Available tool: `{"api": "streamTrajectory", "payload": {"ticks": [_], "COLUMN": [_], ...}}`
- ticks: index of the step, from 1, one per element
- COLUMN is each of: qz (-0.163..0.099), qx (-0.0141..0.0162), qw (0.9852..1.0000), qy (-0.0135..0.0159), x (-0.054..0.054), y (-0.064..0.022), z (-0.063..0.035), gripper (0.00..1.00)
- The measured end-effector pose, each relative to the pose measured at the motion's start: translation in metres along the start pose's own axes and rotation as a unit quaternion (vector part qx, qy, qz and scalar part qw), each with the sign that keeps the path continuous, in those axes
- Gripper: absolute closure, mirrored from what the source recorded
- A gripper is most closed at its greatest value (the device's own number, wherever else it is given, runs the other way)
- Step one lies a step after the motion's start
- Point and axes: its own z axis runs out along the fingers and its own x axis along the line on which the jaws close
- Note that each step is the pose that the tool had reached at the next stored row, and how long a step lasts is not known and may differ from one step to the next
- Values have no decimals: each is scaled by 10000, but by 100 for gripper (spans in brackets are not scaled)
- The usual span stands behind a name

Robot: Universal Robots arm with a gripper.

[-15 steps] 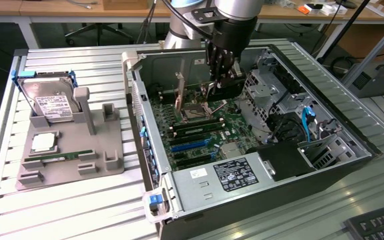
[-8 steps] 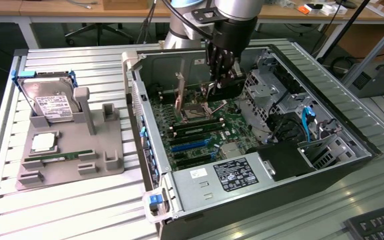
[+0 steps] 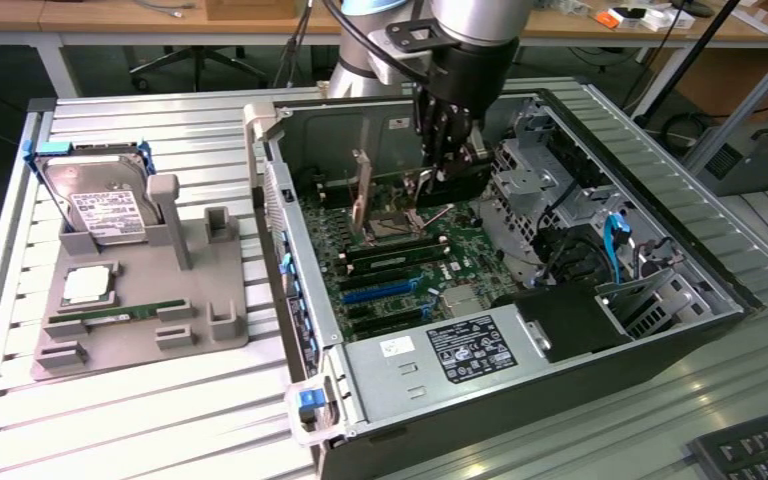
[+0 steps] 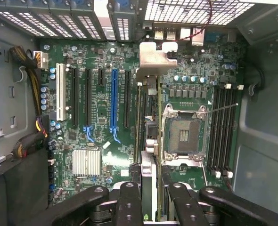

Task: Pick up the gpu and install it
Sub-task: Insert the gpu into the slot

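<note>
One gripper pinches the gpu edge-on over the motherboard, just beside the empty CPU socket.

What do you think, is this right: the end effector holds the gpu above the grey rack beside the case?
No. The end effector holds the gpu above the motherboard inside the case, not above the grey rack beside it. The wrist view shows the card edge-on in its grip, over the board.
</note>
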Motion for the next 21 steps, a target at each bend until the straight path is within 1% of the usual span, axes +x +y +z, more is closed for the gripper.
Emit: {"api": "streamTrajectory", "payload": {"ticks": [7,21], "qz": [0,0], "qx": [0,0], "qw": [10000,10000], "qy": [0,0], "x": [53,124], "y": [3,8], "z": [4,15], "gripper": [73,73]}}
